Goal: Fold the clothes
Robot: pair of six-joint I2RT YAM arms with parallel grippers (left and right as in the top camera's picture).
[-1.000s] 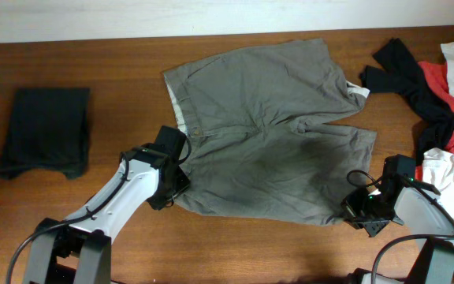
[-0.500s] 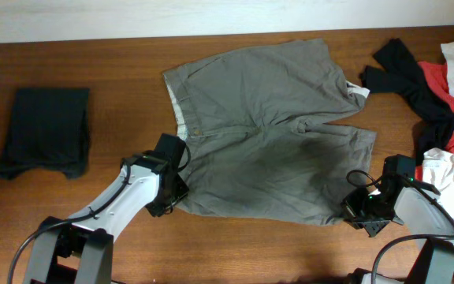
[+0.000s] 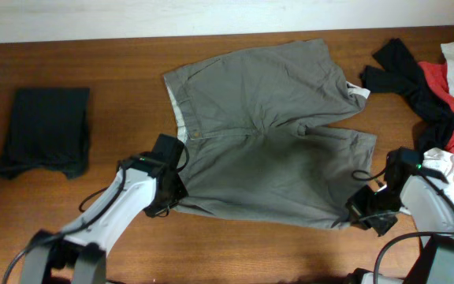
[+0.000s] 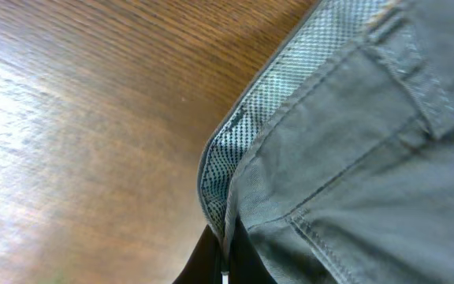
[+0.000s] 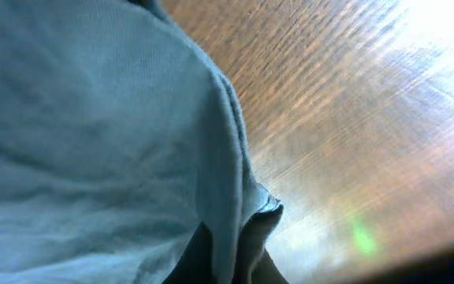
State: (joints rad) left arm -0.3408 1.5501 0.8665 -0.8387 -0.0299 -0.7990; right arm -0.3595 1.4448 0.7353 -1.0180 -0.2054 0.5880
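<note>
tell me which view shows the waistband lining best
Left wrist: the lining is close up, weave clear, its corner pinched in the left tool. Overhead shows it only as a thin pale strip. Right wrist shows just a hem of the shorts, no lining.

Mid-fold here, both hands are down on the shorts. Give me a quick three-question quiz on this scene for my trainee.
1. True or false: the left hand is shut on the waistband corner of the grey shorts.
2. What lies near the left end of the table? A) a folded black garment B) a red towel C) a white shoe
3. Fill in: the right hand is shut on the shorts' near leg ____.
Key: 1 true; 2 A; 3 hem.
</note>
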